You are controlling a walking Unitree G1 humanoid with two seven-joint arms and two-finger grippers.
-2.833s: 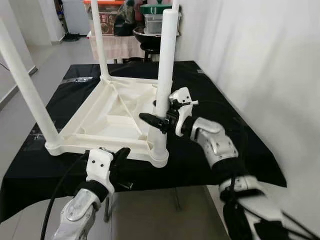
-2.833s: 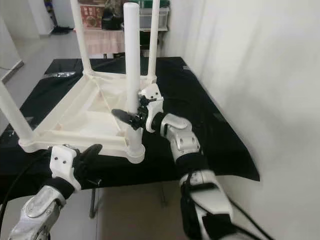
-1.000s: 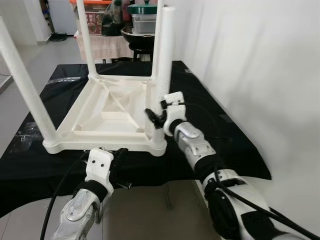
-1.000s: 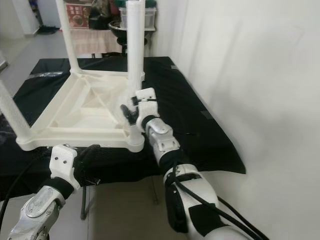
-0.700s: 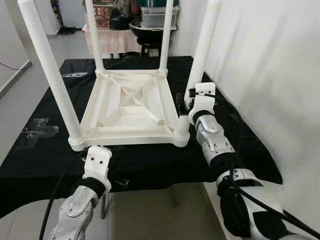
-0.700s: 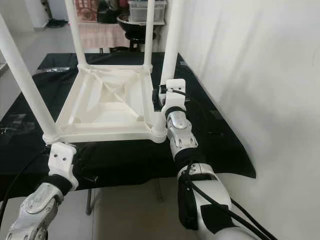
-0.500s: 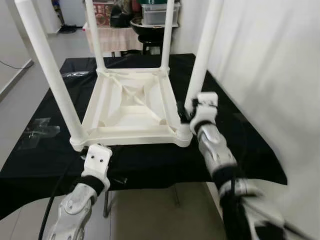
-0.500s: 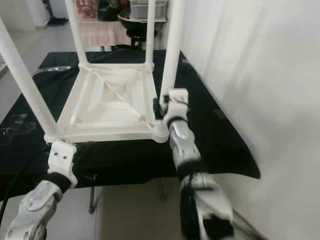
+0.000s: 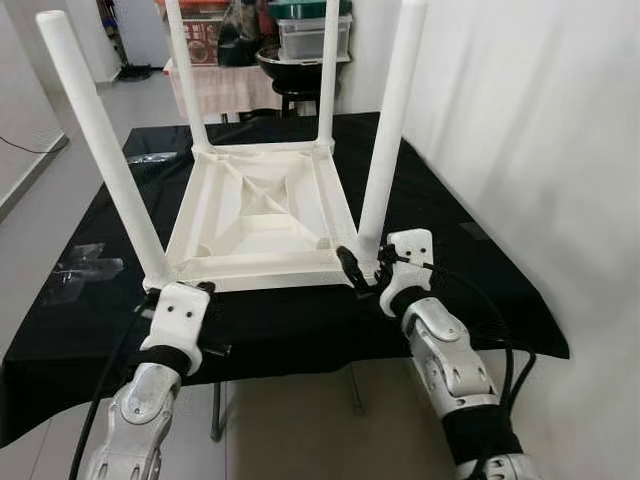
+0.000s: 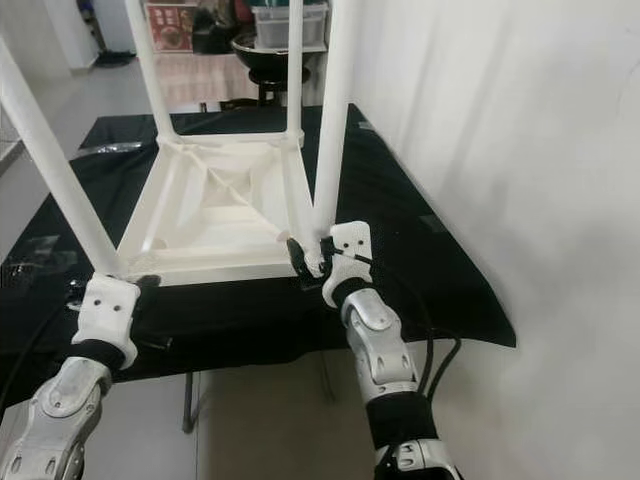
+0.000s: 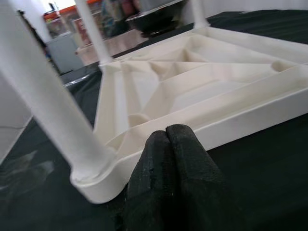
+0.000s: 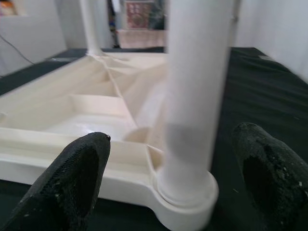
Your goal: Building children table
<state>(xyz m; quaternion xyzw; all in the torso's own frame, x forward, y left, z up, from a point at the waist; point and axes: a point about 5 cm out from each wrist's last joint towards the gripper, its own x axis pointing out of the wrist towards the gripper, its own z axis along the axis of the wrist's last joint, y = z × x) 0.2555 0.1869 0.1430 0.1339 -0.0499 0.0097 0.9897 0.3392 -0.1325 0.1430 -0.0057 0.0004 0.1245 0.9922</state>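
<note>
One table leg (image 12: 192, 110) between wide-spread right pincer (image 12: 168, 185) fingers, ungripped.

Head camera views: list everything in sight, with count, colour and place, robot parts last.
children's table: 1, white, upside down on the black cloth.
table legs: 4, white, standing up at the corners.
black cloth: 1, covering the work table.
storage boxes: stacked, clear with a green lid, behind the table.
left gripper: 1, black fingers shut, at the table's near left corner.
right gripper: 1, black fingers open around the near right leg's base.
</note>
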